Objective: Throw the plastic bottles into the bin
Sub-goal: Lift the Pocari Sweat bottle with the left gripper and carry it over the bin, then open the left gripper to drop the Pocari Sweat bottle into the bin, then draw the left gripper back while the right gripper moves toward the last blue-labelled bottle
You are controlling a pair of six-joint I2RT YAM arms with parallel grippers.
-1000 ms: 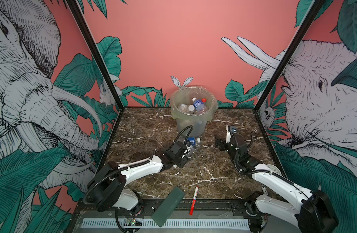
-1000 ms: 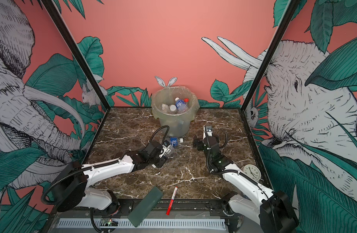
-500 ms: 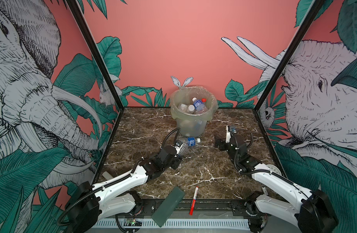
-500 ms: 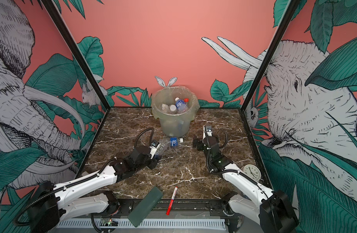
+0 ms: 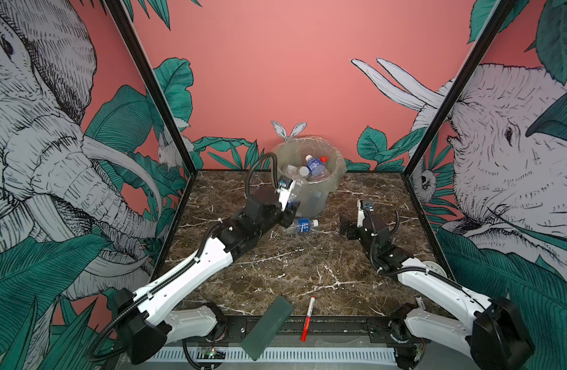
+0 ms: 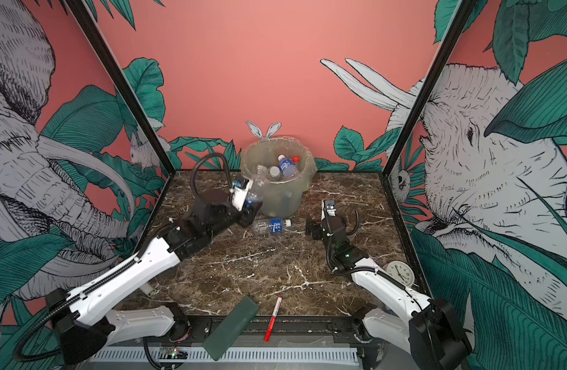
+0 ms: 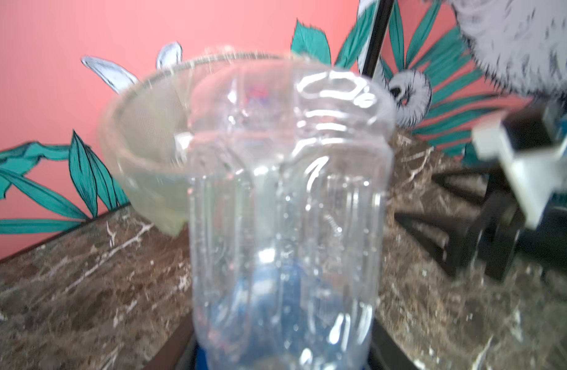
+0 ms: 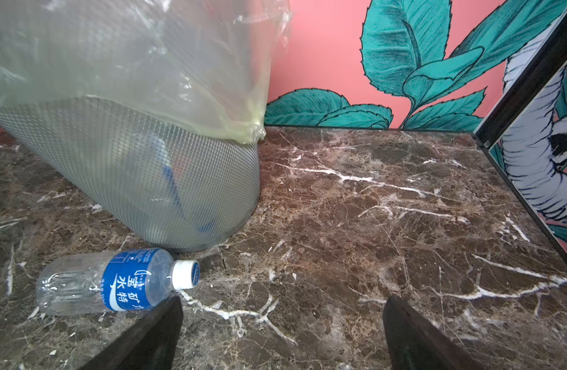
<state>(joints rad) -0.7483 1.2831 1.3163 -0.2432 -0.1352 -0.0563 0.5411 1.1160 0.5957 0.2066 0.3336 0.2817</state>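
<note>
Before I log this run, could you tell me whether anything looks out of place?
The flat dark green slab overhangs the brown marble table's front edge, and the red-and-white marker pen lies across that edge too; neither is a bottle.

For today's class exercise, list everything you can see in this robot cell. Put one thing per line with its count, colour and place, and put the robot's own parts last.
bin: one, translucent grey-green with a clear bag liner, at the back centre of the table
bottles in bin: several, exact count unclear, clear with white or red caps, one with a blue label
held bottle: one, clear, raised near the bin's left side
loose bottle: one, clear with a blue label and white cap, lying in front of the bin
marker pen: one, red and white, at the front edge
slab: one, dark green, overhanging the front edge
clock: one, white, at the right edge
table: one, brown marble
left gripper: black, shut on the held bottle
right gripper: black, open, right of the loose bottle
</note>
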